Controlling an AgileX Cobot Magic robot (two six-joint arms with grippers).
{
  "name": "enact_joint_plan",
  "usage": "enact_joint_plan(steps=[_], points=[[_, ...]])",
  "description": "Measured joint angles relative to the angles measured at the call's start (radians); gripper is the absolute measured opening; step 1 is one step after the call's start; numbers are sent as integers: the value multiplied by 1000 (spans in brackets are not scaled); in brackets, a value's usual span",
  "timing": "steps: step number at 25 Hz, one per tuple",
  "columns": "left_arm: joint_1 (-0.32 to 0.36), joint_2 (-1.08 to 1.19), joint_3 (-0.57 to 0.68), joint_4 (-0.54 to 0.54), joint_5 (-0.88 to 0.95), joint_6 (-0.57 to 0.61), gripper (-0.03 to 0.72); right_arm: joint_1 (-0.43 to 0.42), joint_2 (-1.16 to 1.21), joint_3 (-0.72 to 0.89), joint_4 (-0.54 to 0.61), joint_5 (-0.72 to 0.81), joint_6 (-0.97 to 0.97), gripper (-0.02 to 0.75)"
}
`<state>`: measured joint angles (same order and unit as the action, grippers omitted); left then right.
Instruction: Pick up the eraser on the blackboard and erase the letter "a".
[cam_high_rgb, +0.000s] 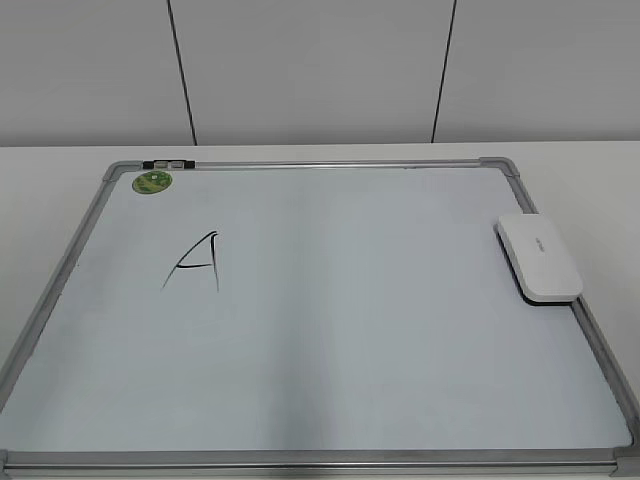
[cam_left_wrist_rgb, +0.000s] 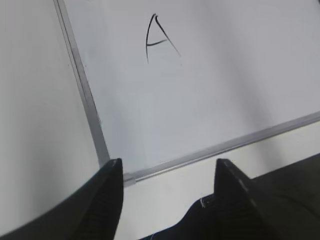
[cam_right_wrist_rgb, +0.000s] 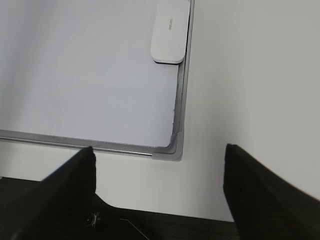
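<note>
The blackboard (cam_high_rgb: 350, 340) is a white dry-erase board with a silver frame, lying flat on the table. The white eraser (cam_high_rgb: 538, 257) lies on its right edge, dark underside down; it also shows at the top of the right wrist view (cam_right_wrist_rgb: 171, 31). A large angular capital "A" (cam_high_rgb: 195, 262) in black marker is on the left half, also in the left wrist view (cam_left_wrist_rgb: 160, 37). No small lowercase "a" shows in any view. My left gripper (cam_left_wrist_rgb: 170, 165) is open and empty over the board's near-left corner. My right gripper (cam_right_wrist_rgb: 160, 148) is open and empty before the near-right corner. Neither gripper shows in the exterior view.
A round green sticker (cam_high_rgb: 152, 182) and a small clip (cam_high_rgb: 168, 163) sit at the board's far-left corner. The white table (cam_high_rgb: 60, 165) surrounds the board. A white panelled wall (cam_high_rgb: 320, 70) stands behind.
</note>
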<state>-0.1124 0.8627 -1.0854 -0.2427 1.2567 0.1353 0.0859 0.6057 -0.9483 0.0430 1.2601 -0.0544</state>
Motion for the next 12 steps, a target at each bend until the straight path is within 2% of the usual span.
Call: enact_joint_plan(steps=[6,12], points=[[0,-249,212,4,2,0,427,0,-170,148,2,2,0,588],[0,-453,383,69,-5,0,427,0,-330,296,-26,4,2,588]])
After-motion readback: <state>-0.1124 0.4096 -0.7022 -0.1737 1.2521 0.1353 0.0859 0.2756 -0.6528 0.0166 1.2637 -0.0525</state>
